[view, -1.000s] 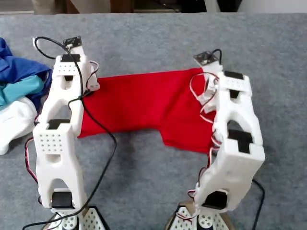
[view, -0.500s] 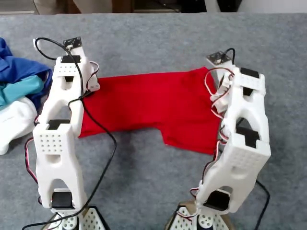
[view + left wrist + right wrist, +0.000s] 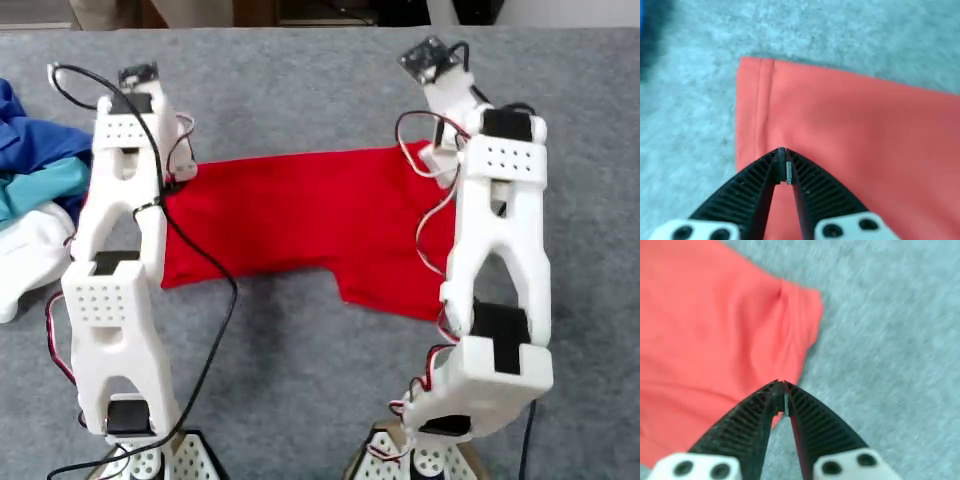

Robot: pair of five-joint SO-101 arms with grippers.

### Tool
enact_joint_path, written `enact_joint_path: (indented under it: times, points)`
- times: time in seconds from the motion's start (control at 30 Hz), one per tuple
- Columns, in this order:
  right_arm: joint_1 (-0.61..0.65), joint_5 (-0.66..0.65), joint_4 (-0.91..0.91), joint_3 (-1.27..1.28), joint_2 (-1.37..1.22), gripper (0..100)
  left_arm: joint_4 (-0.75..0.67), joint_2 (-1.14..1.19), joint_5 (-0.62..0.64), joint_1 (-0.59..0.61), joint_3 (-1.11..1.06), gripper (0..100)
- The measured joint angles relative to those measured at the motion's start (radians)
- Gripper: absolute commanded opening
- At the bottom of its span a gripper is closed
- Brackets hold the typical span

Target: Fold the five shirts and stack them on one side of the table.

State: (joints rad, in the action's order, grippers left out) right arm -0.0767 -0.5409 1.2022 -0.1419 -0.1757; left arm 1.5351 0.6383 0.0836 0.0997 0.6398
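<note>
Lying flat, one red shirt (image 3: 300, 225), one shirt pile (image 3: 35, 195), left pincer (image 3: 784, 167), right pincer (image 3: 782, 397)

Bright, diffuse, even light over table (image 3: 300, 70); shadows soft, faint beside left arm (image 3: 115, 300), right arm (image 3: 497, 260).

A plain red cloth shirt (image 3: 310, 225) lies flat in the middle of the grey felt-covered table (image 3: 300, 80), spread as a wide band running from 9 to 3 o'clock. Its 9 o'clock end is a straight stitched hem, and a broader flap hangs down toward 5 o'clock. At the table's 9 o'clock edge, well apart from it, three unfolded shirts lie heaped together: a crumpled dark blue shirt (image 3: 40, 148) farthest back, a teal shirt (image 3: 45, 188) in the middle and a white shirt (image 3: 28, 252) nearest.
</note>
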Motion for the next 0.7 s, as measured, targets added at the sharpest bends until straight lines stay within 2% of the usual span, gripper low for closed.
enact_joint_path:
  times: [0.13, 0.3, 0.57, 0.7]
  points:
    - [0.011, 0.003, 0.0, -0.147, -0.169, 0.7, 0.104, -0.066, -0.006, -0.012, 0.023, 2]
    - [0.009, 0.009, 0.0, -0.388, -0.465, 0.7, 0.114, -0.083, -0.014, -0.028, -0.063, 2]
    - [0.009, 0.009, 0.132, -0.775, -0.781, 0.7, -0.049, -0.083, -0.032, -0.069, -0.422, 2]
    - [0.008, 0.002, 0.178, -0.899, -0.884, 0.7, -0.1, -0.103, -0.043, -0.058, -0.517, 2]
